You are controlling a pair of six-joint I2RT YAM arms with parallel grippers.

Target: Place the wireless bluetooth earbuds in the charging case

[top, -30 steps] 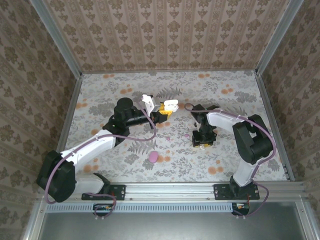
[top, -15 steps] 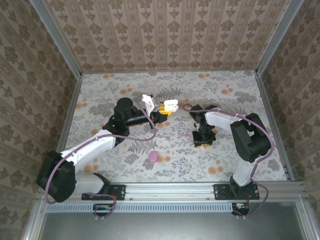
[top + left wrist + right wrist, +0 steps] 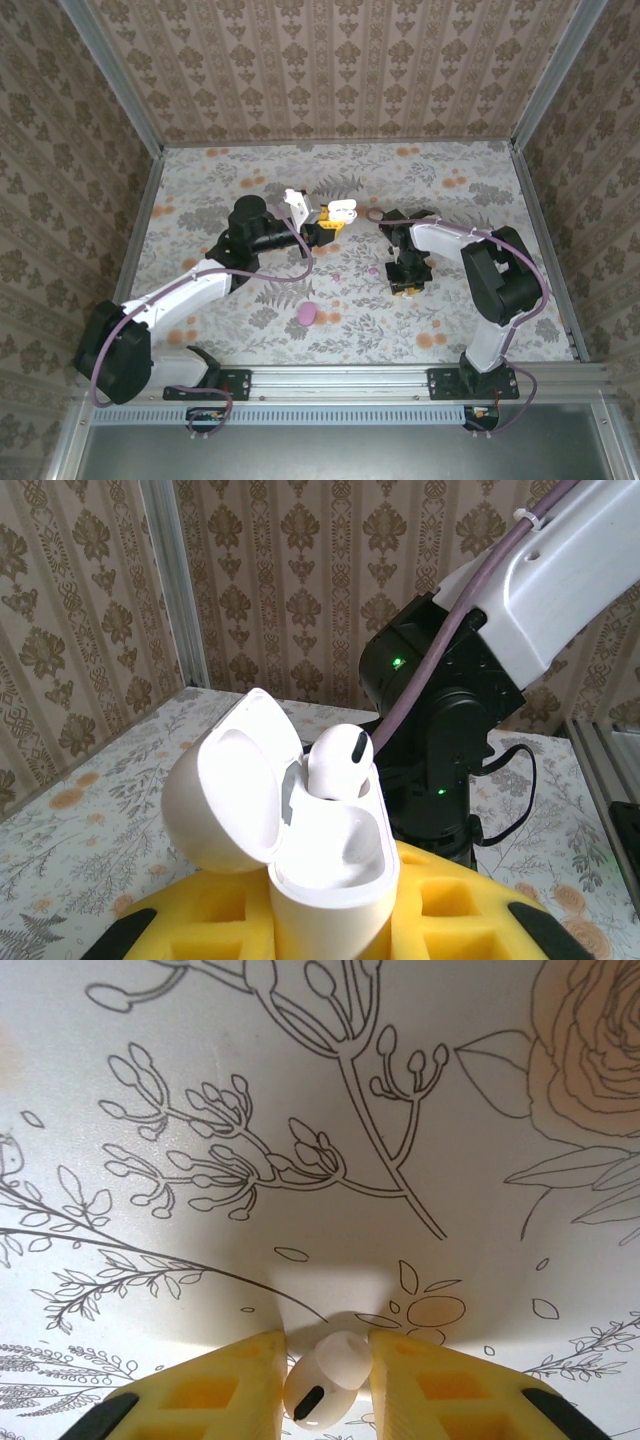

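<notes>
Earbud (image 3: 322,1388), white, sits pinched in my right gripper (image 3: 327,1355) (left gripper (image 3: 335,925) clamps the charging case (image 3: 330,865)); round, slick, it could squirt out on lifting.

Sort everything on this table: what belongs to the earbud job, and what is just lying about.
Job: white charging case, open in the left pincer; seated earbud inside it; loose white earbud in the right pincer; pink bud, lying free.
Lying about: magenta round object, possibly another case.
</notes>
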